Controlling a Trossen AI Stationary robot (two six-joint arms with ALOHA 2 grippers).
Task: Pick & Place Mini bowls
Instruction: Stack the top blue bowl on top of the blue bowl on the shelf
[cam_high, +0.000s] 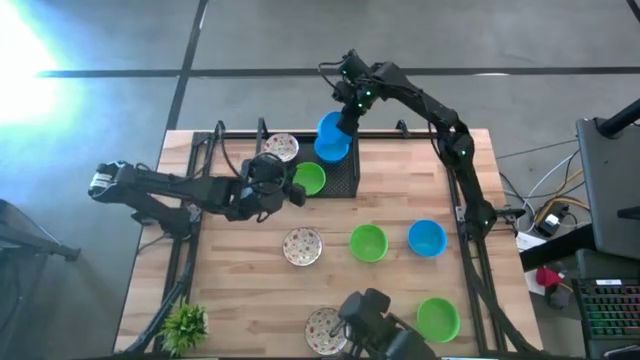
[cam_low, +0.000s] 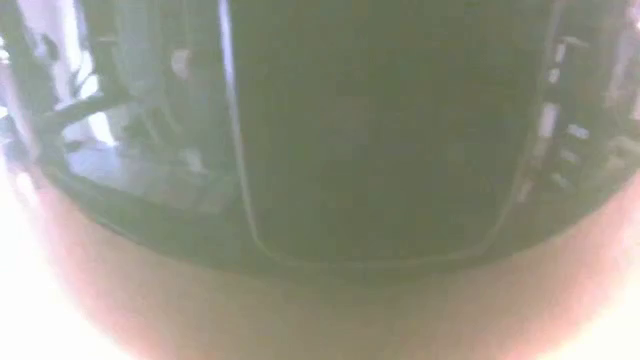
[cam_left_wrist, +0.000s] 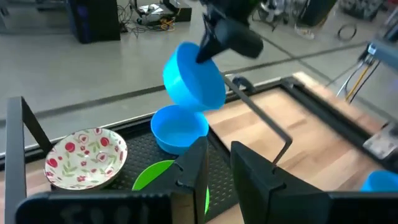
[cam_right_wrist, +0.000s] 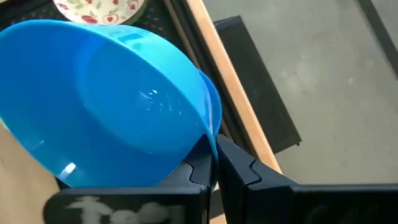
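Note:
The black mesh tray (cam_high: 355, 170) at the table's far edge holds a patterned bowl (cam_high: 281, 147), a blue bowl (cam_high: 333, 151) and a green bowl (cam_high: 309, 179). My right gripper (cam_right_wrist: 214, 155) hangs over the tray, shut on a second blue bowl (cam_right_wrist: 112, 106), which the left wrist view shows as a tilted blue bowl (cam_left_wrist: 194, 78) above the tray's blue bowl (cam_left_wrist: 180, 129). My left gripper (cam_left_wrist: 217, 180) reaches in from the left, held high and clear of the green bowl (cam_left_wrist: 155, 176), its fingers nearly together. My left gripper has nothing between its two fingers, coming in nearly level from the table's left. The green bowl sits in the tray. My right gripper pinches the second blue bowl's rim (cam_right_wrist: 208, 134) between its fingers from above. The bowl hangs steeply tilted below them, lifted clear over the tray's blue bowl.
On the bare wood stand a patterned bowl (cam_high: 302, 246), a green bowl (cam_high: 368, 242), a blue bowl (cam_high: 427, 238), another green bowl (cam_high: 438, 318) and a patterned bowl (cam_high: 325, 330) at the near edge. A spiky potted plant (cam_high: 185, 325) sits at the near left corner. The low view is blocked.

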